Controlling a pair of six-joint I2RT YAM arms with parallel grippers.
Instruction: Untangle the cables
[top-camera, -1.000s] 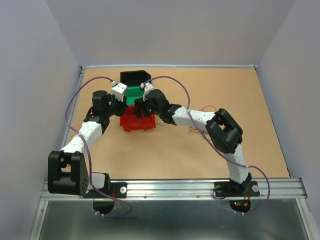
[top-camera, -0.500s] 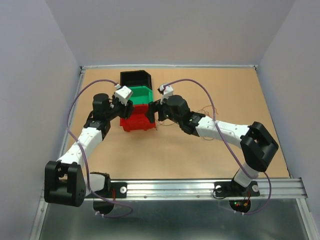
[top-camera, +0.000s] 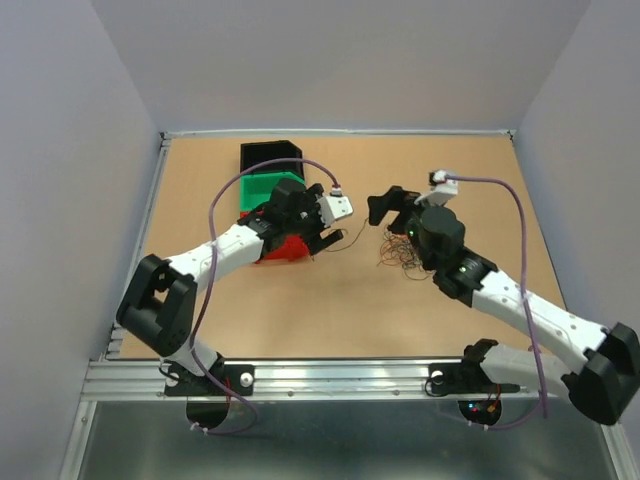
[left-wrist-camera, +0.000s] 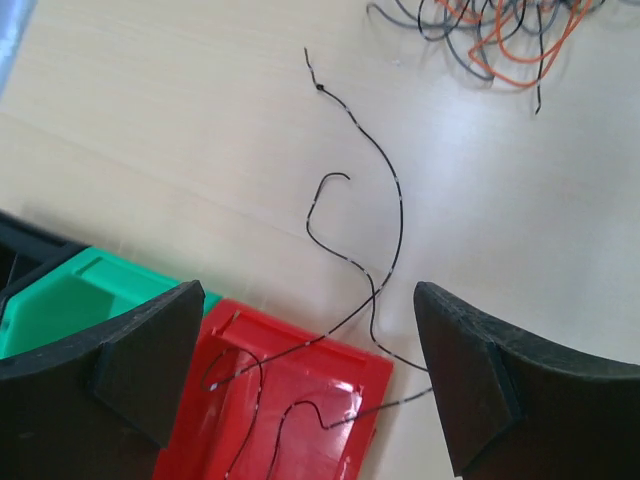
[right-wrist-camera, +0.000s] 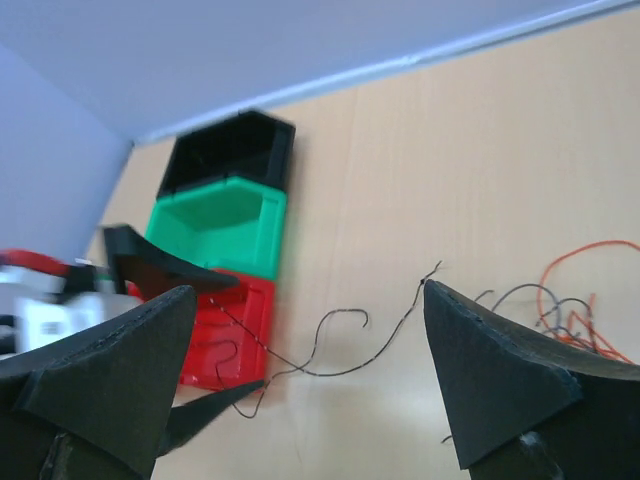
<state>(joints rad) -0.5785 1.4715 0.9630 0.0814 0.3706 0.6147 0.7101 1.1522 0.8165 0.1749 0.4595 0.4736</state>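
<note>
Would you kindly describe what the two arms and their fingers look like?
The left arm and right arm both have white link shells and bulky black joint housings. A thin lilac cable runs along each to a small white block at the wrist. The fingers are matt black, broad wedges tapering to a blunt tip.

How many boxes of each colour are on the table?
black box: 1
green box: 1
red box: 1
Total: 3 boxes
</note>
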